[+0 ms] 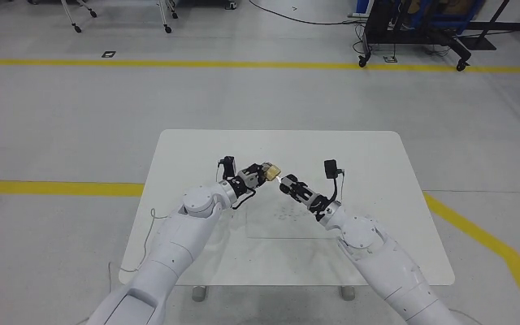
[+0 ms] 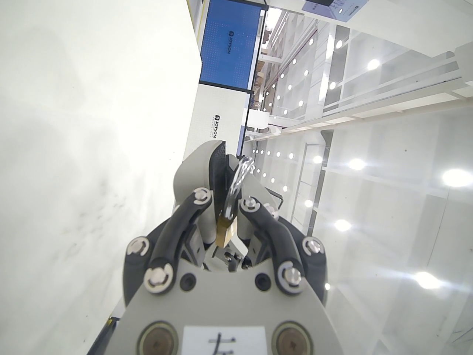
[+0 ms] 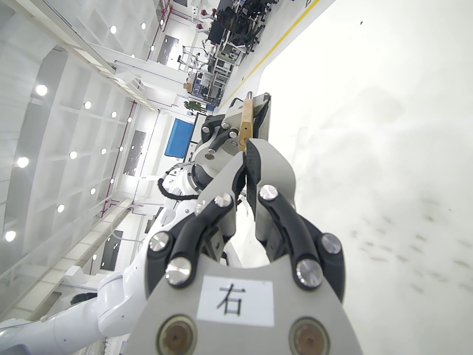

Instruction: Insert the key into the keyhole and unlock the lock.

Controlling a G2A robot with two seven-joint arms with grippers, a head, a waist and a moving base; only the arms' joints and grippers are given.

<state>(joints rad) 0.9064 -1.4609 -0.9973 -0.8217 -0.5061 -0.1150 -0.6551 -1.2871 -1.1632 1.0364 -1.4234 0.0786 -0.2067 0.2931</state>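
Lock: pinched in your left tool above the tabletop, keyhole end facing 4 o'clock. There your right tool, pressed together, presumably on the key, lines up for insertion.

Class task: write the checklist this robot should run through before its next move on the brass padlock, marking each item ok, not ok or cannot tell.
1. Hold on the brass padlock and its silver shackle by the left gripper: ok, clamped.
2. Padlock held off the white table: ok.
3. The right gripper shut, with its tips against the padlock's end face: ok.
4. The key held in the right gripper: cannot tell, hidden between the fingers.
5. The key seated in the keyhole: cannot tell.
6. The silver shackle sprung open: cannot tell.
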